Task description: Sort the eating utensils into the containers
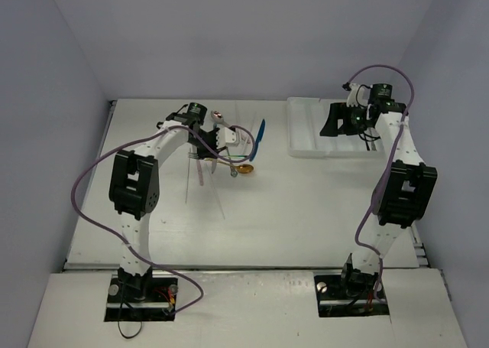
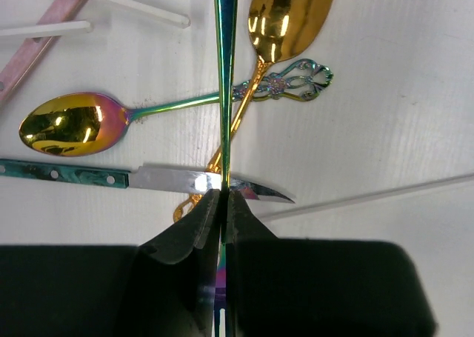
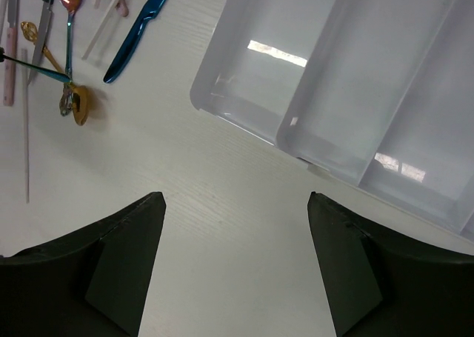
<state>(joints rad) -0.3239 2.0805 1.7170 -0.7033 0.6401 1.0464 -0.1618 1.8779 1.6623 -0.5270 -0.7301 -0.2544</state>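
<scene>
My left gripper (image 2: 224,196) is shut on a slim iridescent utensil (image 2: 225,70), seen edge-on and held above the pile. Under it lie a gold spoon (image 2: 289,11), an iridescent spoon (image 2: 70,122), a knife with a teal handle (image 2: 74,175), a pink handle (image 2: 37,44) and pale sticks (image 2: 126,2). In the top view the left gripper (image 1: 229,141) is over this pile, with a blue knife (image 1: 260,140) to its right. My right gripper (image 3: 235,200) is open and empty over bare table beside the white tray (image 3: 355,78), whose right compartment holds some utensils.
The tray (image 1: 306,126) sits at the back right of the table, with the right gripper (image 1: 336,118) over its near left part. A long pale stick (image 1: 187,181) lies in front of the pile. Purple walls close in the table on three sides.
</scene>
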